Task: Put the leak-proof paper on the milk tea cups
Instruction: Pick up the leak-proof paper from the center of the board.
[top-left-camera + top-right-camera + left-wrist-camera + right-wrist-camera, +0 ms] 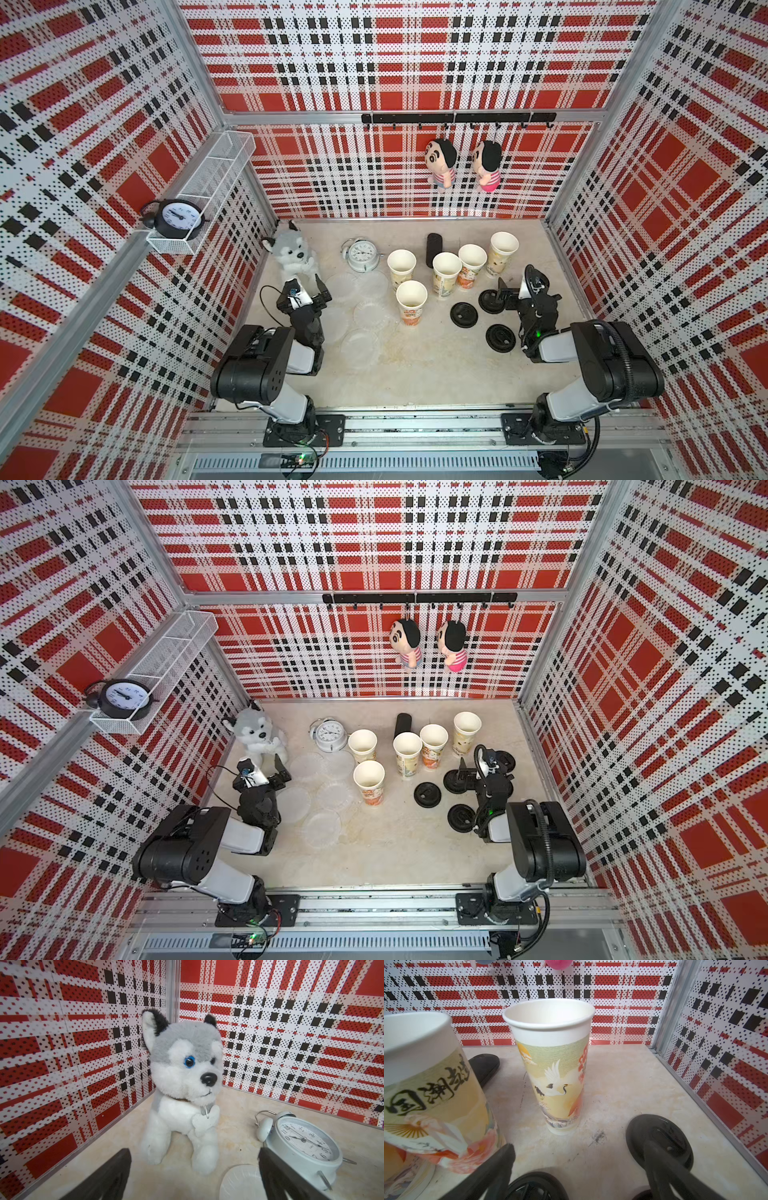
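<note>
Left gripper [306, 288]: jaws wide, nothing between them, low over table, just before husky plush [289, 253].
Right gripper [515, 281]: jaws wide, empty, above black lids [464, 314].
Leak-proof paper [370, 316]: five translucent round sheets flat on table, between left gripper and cups, some overlapping.
Milk tea cups [411, 297]: five, upright, mouths uncovered, mid-table.
White alarm clock [363, 254] between husky plush and cups.
Black cylinder [434, 249] among rear cups.

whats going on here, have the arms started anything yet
Nothing is being handled yet. The left gripper hangs open near the plush husky, beside the leak-proof paper sheets lying flat on the table. The right gripper hangs open over the black lids. All five milk tea cups stand uncovered.
</note>
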`<state>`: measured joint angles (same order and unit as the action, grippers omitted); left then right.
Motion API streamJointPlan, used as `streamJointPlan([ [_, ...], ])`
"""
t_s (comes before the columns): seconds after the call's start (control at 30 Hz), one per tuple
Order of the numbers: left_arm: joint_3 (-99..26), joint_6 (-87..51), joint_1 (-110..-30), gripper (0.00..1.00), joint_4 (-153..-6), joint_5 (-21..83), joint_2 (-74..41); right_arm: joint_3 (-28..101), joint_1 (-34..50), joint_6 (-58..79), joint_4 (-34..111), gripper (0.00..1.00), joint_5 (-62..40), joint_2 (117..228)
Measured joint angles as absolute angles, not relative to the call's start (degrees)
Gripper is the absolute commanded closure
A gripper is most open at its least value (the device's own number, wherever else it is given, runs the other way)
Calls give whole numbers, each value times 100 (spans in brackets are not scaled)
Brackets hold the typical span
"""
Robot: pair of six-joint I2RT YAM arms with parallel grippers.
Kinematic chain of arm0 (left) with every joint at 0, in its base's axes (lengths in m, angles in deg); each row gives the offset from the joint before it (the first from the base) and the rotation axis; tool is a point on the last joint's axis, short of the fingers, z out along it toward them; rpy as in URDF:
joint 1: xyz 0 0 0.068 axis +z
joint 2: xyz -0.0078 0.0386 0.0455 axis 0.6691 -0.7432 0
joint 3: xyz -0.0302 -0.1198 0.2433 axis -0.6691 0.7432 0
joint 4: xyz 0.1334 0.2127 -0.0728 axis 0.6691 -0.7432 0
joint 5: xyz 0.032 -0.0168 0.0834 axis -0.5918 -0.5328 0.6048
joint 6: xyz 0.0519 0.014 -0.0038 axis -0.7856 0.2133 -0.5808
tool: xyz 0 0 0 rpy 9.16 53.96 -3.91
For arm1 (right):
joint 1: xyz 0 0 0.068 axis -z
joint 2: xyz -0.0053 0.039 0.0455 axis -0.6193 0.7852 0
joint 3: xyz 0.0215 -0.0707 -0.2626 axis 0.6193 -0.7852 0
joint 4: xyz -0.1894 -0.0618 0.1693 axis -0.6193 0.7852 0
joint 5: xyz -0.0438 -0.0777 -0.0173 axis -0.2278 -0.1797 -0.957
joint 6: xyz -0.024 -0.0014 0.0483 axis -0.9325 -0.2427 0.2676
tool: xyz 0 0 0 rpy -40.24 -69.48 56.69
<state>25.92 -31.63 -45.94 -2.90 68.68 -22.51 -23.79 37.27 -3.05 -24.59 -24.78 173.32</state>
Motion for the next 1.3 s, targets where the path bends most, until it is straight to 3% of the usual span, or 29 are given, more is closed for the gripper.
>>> streamJointPlan([
  [1.07, 2594, -3142, -4513, 2, -295, 6772, -2227, -2354, 3725, -298, -2691, 0, -2620, 17356],
  [1.2, 2600, -3174, -4693, 2, -614, 7218, -1694, -2348, 3725, -298, -2568, 2, -2635, 17302],
  [1.3, 2353, -3227, -5198, 2, -1396, 8038, -730, -2298, 3725, -256, -1696, 6, -2784, 16637],
])
